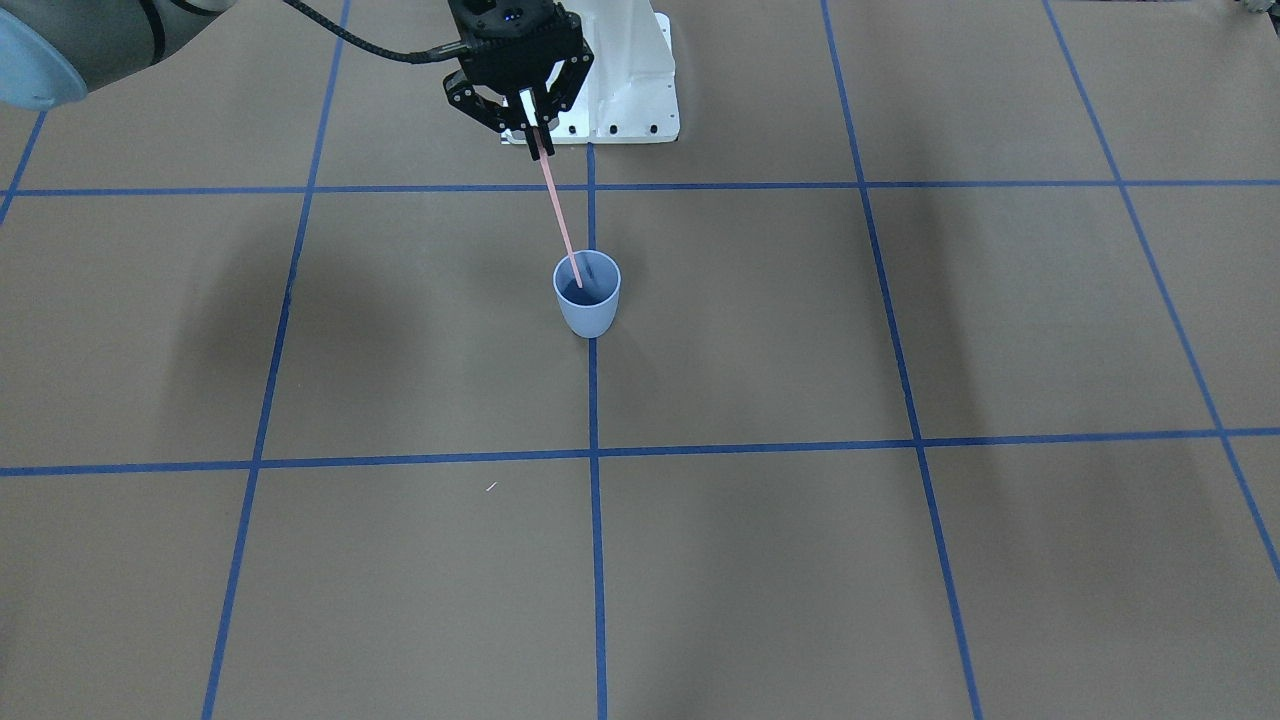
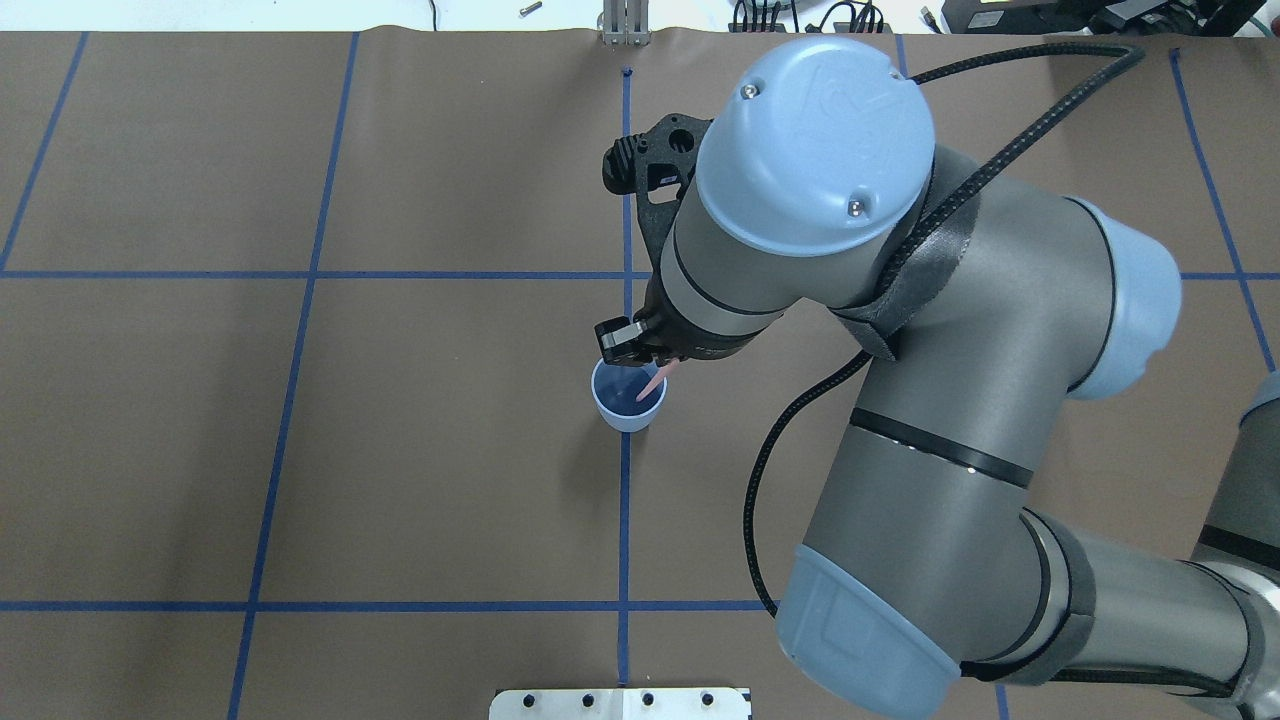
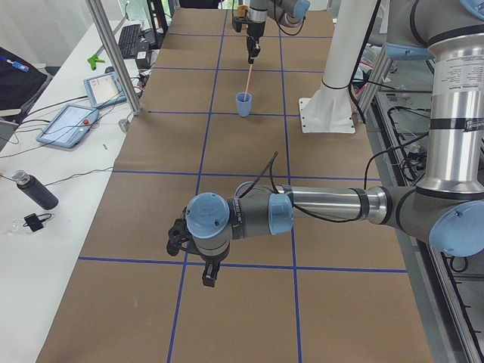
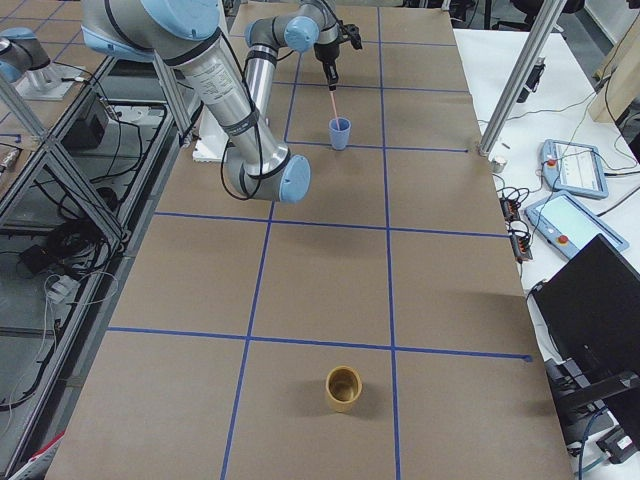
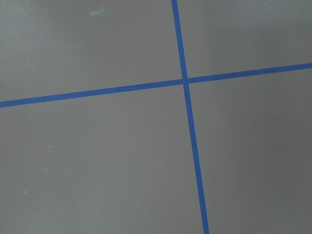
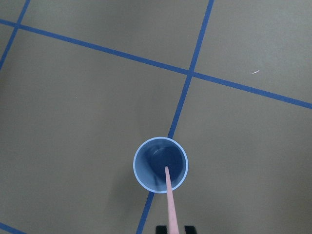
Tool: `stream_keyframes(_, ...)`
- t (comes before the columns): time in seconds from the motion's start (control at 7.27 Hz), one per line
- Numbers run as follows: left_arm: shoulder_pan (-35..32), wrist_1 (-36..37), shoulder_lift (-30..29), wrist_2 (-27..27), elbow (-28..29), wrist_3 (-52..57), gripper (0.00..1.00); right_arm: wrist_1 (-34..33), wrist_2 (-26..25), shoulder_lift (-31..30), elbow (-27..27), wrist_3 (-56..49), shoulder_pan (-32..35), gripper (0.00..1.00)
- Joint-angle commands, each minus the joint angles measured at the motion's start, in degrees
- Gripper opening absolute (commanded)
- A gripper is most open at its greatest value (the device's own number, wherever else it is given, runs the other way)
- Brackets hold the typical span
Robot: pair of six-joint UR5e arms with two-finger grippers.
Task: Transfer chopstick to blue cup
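Right tool (image 1: pixel 535 140) clamped on top end of chopstick (image 1: pixel 560 215). Stick tilted, lower tip inside blue cup (image 1: pixel 588 300), crossing rim near 6 o'clock in right wrist view. Tip still above bottom. Remaining: release. Left tool (image 3: pixel 209 274) well apart, state unreadable.

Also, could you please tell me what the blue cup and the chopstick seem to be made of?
The blue cup looks like moulded plastic: smooth, matt pale blue wall, thin even rim. The chopstick is probably plastic too, given its uniform pale pink colour; painted wood cannot be ruled out.
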Motion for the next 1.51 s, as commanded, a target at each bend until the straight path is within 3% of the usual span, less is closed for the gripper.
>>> stream_keyframes(0.0,0.00,-0.03,0.00,0.00,0.00,0.00,0.98,2.07,0.01,0.85,-0.57,3.39,-0.08,0.99)
stream_keyframes(0.28,0.00,-0.03,0.00,0.00,-0.09,0.00,0.98,1.89,1.84,1.39,-0.30,3.51,4.20,1.00)
stream_keyframes(0.55,0.09,0.05,0.00,0.00,0.00,0.00,0.98,1.89,10.51,-0.61,-2.31,-1.12,13.85,1.00)
stream_keyframes(0.83,0.09,0.75,-0.09,0.18,0.09,-0.35,0.98,6.69,14.39,-11.21,-4.77,-16.80,24.38,1.00)
stream_keyframes(1.1,0.09,-0.12,-0.09,0.61,-1.13,-11.63,0.98,9.71,23.96,-19.57,-10.65,-29.59,36.78,1.00)
stream_keyframes(1.38,1.48,-5.54,-0.17,1.84,-1.14,-16.16,0.98,9.80,25.05,-28.62,-10.59,-42.74,43.57,1.00)
